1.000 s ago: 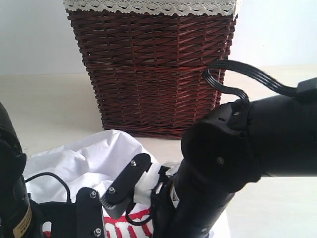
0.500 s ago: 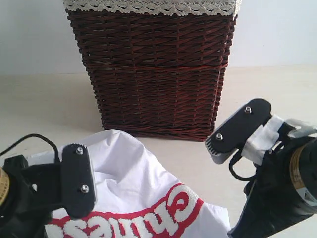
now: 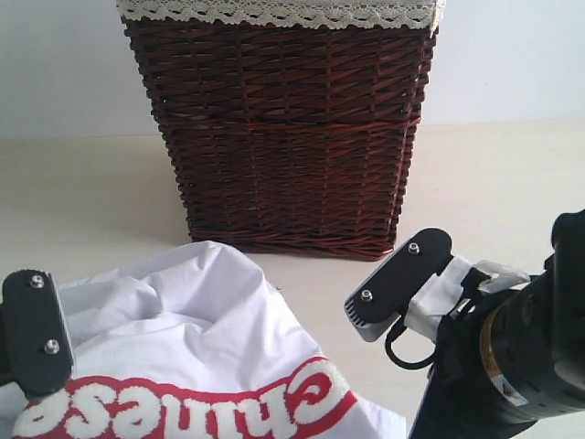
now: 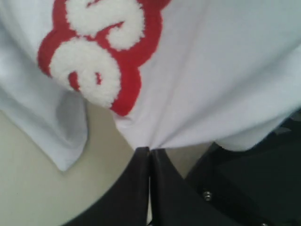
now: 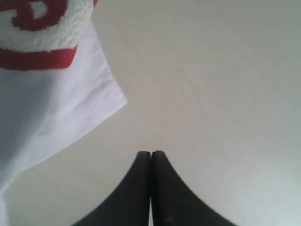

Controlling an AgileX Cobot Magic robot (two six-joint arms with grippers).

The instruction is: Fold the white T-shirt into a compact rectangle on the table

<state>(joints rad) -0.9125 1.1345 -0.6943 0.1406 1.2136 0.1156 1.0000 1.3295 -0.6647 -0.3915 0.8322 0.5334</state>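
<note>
The white T-shirt [image 3: 210,311] lies rumpled on the table [image 3: 82,192] in front of the basket, its red band with fluffy white letters [image 3: 183,407] facing up. In the left wrist view my left gripper [image 4: 149,150] is shut on a gathered fold of the T-shirt [image 4: 211,70], close to the red lettering [image 4: 99,61]. My right gripper [image 5: 150,153] is shut on nothing and hangs over bare table [image 5: 211,70], beside the T-shirt's corner [image 5: 51,99]. In the exterior view the right gripper [image 3: 393,285] sits to the right of the cloth.
A tall dark brown wicker basket [image 3: 283,137] with a cream lace-edged liner [image 3: 274,13] stands just behind the shirt, against a white wall. Bare table stretches left and right of the basket.
The right arm swung off the shirt to the right, rose a little, and its jaws closed empty. The left arm drew back to the left, spreading the shirt and uncovering the red band.
</note>
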